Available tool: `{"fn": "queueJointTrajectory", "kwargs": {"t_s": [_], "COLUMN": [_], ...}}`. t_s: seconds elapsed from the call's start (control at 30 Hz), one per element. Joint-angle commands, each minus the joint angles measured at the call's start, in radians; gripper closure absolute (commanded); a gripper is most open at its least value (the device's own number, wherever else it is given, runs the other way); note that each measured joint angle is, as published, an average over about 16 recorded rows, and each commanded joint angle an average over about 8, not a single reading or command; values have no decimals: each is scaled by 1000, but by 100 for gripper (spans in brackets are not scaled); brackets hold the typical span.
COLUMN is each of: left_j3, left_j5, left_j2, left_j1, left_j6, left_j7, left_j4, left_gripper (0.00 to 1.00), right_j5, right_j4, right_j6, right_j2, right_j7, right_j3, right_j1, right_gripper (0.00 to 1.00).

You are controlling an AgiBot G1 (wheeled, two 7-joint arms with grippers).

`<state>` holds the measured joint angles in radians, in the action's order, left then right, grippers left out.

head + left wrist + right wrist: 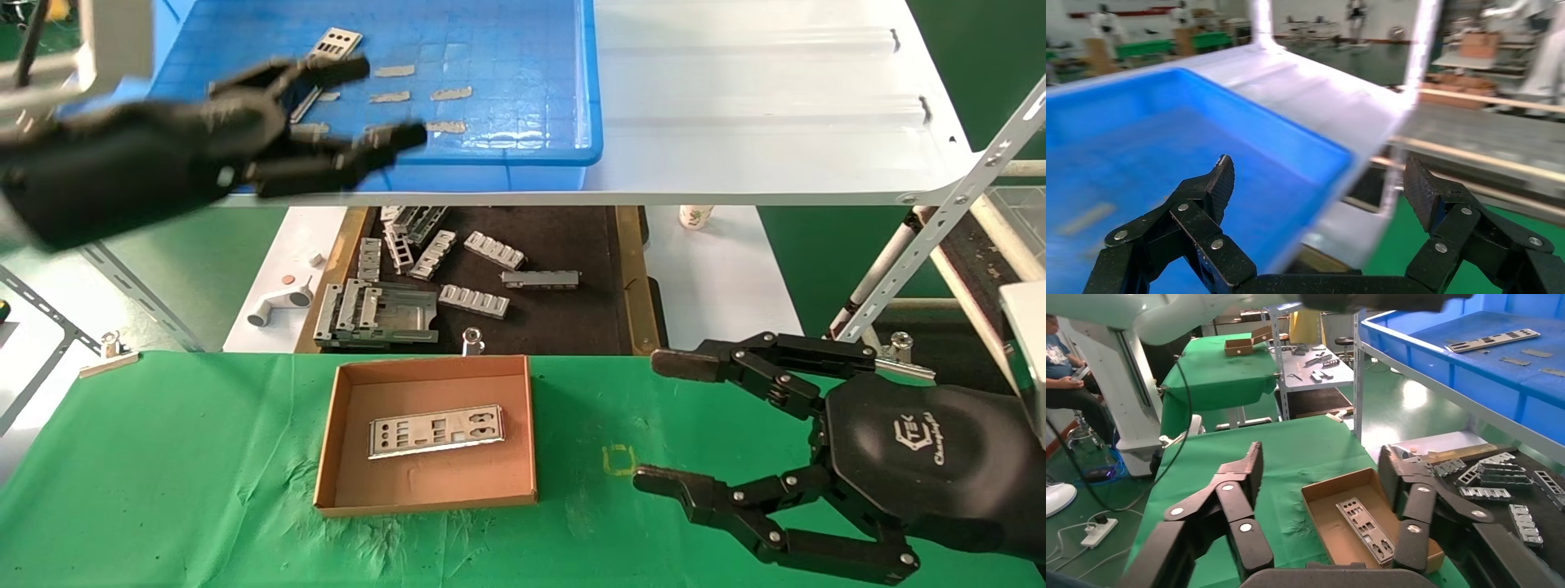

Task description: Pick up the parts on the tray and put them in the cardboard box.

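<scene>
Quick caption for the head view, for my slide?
Left gripper, open, over the tray near a remaining part; one part already in the box; right gripper open, idle.

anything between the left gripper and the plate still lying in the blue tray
Nothing visible. The left gripper hangs open over the tray, right beside the remaining part, with only flat grey tape strips on the floor nearby. The cardboard box below already holds one part.

The head view looks forward and down over the green worktop, cardboard box and blue tray. The right wrist view faces the same box closely; the left wrist view hangs close over the tray.
</scene>
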<state>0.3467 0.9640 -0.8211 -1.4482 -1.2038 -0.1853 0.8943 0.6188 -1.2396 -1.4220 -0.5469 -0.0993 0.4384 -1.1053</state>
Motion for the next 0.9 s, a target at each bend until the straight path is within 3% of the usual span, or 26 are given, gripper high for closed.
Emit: {"fn": "queueJointTrajectory", "kwargs": {"t_s": [0.03,0.53,0.9], "left_j3": [17,104,150], "left_j5": [42,245,324], "left_j2": [-28,-206,-275], "left_j1": [-59,-383,-497], "left_j6": [26,179,277], "left_j7": [5,163,206], "left_j4": [-66,-577,-795], "left_gripper": [0,0,0], "right_j5": [0,0,0], "right_j4": [0,0,0], "right_j6": [0,0,0], "right_j2": [0,0,0], "right_j7": [0,0,0], "right_j3": [0,0,0], "right_j1": [0,0,0], "right_gripper": [100,100,100]}}
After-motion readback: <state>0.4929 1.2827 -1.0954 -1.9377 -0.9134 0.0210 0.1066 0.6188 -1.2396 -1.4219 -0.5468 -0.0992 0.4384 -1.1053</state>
